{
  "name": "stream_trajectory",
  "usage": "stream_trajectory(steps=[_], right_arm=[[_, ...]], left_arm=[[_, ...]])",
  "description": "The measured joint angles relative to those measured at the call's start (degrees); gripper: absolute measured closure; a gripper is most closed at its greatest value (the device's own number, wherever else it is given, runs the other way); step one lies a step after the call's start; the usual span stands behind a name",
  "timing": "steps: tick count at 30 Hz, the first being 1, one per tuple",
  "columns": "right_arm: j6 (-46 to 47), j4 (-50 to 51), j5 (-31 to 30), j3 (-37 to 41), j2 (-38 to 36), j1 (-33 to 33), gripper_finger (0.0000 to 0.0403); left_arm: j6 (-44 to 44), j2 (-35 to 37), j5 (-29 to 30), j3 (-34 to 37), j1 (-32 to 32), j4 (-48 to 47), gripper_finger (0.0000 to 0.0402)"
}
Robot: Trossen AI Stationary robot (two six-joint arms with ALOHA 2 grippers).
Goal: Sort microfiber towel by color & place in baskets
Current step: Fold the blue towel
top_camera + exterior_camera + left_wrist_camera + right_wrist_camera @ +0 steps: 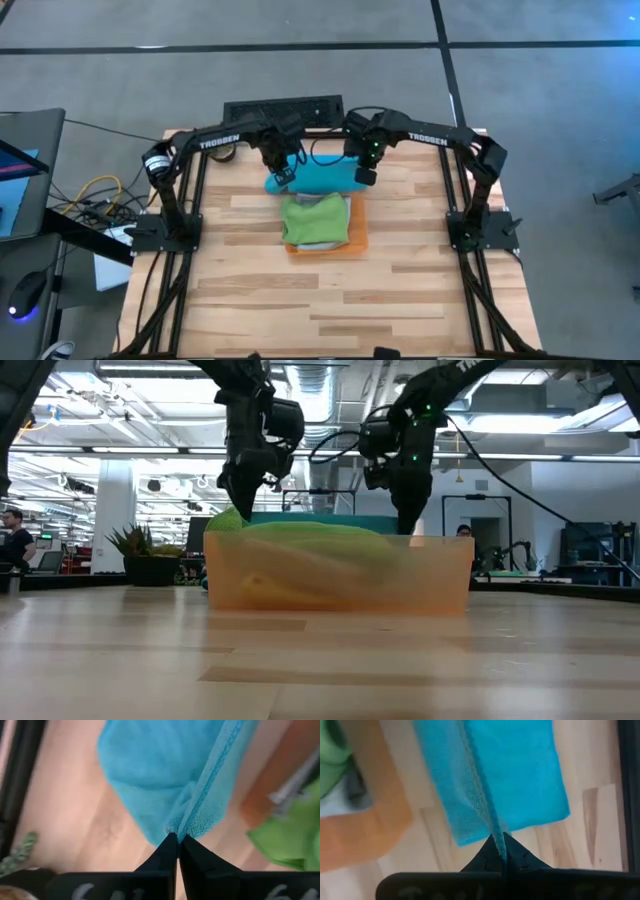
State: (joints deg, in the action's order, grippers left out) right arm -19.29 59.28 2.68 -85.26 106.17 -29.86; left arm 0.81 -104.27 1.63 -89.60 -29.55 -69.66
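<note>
Closest to my low camera is bare wooden tabletop [320,660], and behind it the orange tray [340,575] with a green towel [313,218] heaped in it over something grey. Just past the tray's far rim lies the blue microfiber towel [315,178], and I have both tools on it. My left tool [176,840] is pinched fully shut on one hemmed edge. My right tool [500,840] is likewise clamped tight on the opposite end, the stitched border running right into its tips.

The step in hand, as I judge it, is laying this blue towel out behind the tray with both arms. To do it well I want to lower both ends together and keep them level, so the cloth hangs taut rather than sagging onto the green one. I'd keep the spacing between the arms steady; pulling apart could tug the hem out of a pinch this thin. The belly of the towel should clear the tray rim before I let go.

Readable writing: "TROSSEN" in white on each arm's upper link, seen from above. I can make out nothing else legible.
</note>
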Motion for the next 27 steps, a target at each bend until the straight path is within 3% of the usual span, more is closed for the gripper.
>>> stream_trajectory(steps=[8,15,21,27], right_arm=[[0.99,-3.86,-3.68,2.72,0.02,-1.59,0.0394],[1.31,-3.89,-4.42,2.91,0.02,-1.87,0.0363],[1.31,-4.44,-4.66,2.94,0.02,-1.9,0.0332],[1.06,-5.29,-4.52,2.94,0.02,-2.22,0.0274]], left_arm=[[1.01,-1.55,1.85,-0.17,-1.91,3.44,0.0401],[1.33,-2.95,3.66,-0.04,-2.46,4.09,0.0396],[2.03,-4.21,4.68,-0.04,-2.96,3.4,0.0344],[7.06,-5.42,4.42,-0.02,-3.13,4.03,0.0283]])
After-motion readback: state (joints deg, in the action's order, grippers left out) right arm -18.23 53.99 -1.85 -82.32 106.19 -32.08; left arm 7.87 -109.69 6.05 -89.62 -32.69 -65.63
